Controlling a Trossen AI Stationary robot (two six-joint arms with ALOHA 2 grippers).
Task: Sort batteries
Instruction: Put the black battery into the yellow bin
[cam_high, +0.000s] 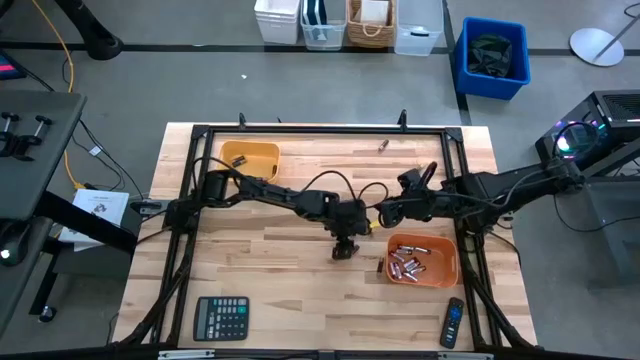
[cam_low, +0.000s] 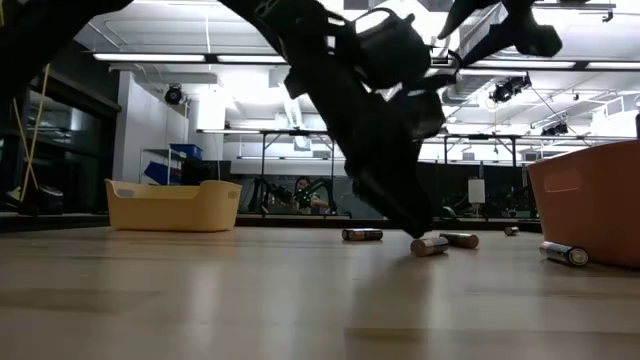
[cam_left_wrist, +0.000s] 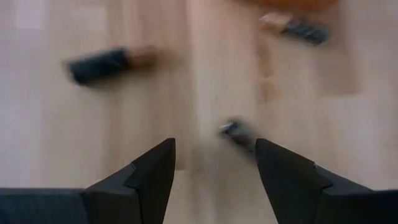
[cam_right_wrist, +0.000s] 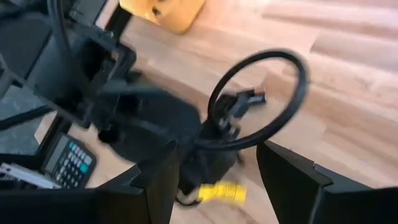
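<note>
My left gripper (cam_high: 345, 250) hangs open over the middle of the table, pointing steeply down. A small battery (cam_left_wrist: 236, 134) lies on the wood just ahead of its fingers, nearer one of them, and shows in the low view as the battery (cam_low: 430, 245) under the fingertips. Other batteries (cam_left_wrist: 99, 65) (cam_left_wrist: 295, 28) (cam_low: 362, 235) lie loose nearby. The orange bin (cam_high: 422, 260) holds several batteries; the yellow bin (cam_high: 250, 160) stands at the far left. My right gripper (cam_high: 385, 213) is open, raised above the table beside the left arm.
A black calculator (cam_high: 222, 318) and a black remote (cam_high: 453, 322) lie near the front edge. One battery (cam_high: 383, 146) lies alone near the far edge, another (cam_high: 380, 265) beside the orange bin. The left arm's cable loop (cam_right_wrist: 261, 99) hangs in front of my right gripper.
</note>
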